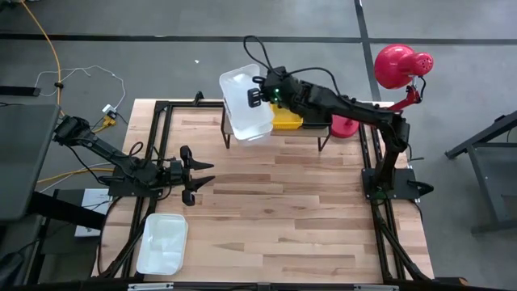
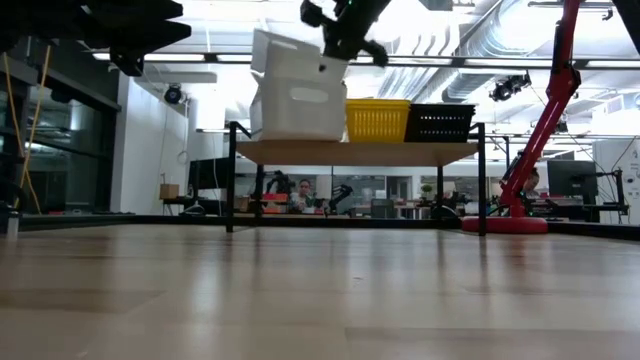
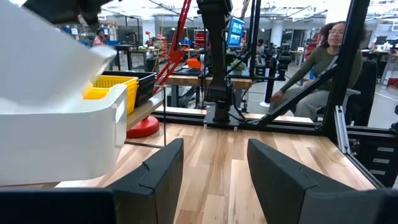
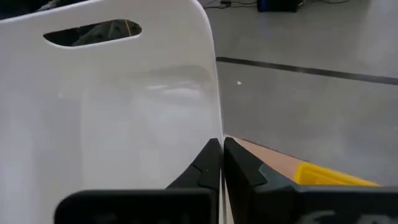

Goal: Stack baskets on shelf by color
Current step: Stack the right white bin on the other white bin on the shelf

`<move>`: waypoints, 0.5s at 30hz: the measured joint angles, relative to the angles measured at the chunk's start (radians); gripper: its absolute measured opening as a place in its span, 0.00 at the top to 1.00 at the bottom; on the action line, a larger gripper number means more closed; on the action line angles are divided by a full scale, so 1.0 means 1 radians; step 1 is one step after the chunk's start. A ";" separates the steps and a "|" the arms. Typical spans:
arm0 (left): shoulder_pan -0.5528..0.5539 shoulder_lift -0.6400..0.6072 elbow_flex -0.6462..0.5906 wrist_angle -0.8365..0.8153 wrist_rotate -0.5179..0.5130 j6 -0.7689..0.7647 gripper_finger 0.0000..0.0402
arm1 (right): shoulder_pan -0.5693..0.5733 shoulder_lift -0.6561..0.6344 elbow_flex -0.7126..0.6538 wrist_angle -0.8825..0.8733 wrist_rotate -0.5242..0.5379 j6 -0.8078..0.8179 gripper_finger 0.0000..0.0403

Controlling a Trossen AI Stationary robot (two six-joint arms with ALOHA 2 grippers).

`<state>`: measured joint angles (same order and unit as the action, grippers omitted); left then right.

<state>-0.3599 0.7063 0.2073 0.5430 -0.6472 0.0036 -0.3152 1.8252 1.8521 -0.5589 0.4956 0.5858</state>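
The high view looks straight down on the whole light wooden table (image 1: 275, 210). The low view sits at tabletop level, facing the low wood-topped shelf on black legs (image 2: 355, 152), at twelve o'clock from above. The left wrist view looks level across the table; the right wrist view is pressed close, perhaps touching, a white plastic basket (image 4: 112, 106).

A light wooden desk (image 1: 283, 210) carries a low shelf (image 2: 355, 152) holding white (image 2: 298, 108), yellow (image 2: 378, 119) and black baskets (image 2: 440, 122); another white basket (image 1: 162, 243) lies on the desk's near-left corner.
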 joint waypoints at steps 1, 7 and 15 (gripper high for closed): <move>0.000 0.000 0.000 0.000 0.000 0.000 0.59 | 0.001 0.000 0.024 -0.029 -0.002 0.000 1.00; 0.000 0.000 0.000 0.000 0.000 0.000 0.59 | -0.004 -0.002 0.201 -0.276 -0.088 0.053 1.00; 0.000 0.000 0.000 0.000 0.000 0.000 0.59 | -0.012 -0.003 0.279 -0.453 -0.184 0.089 1.00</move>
<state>-0.3599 0.7063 0.2073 0.5430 -0.6476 0.0035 -0.3271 1.8217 2.1307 -1.0120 0.3117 0.6743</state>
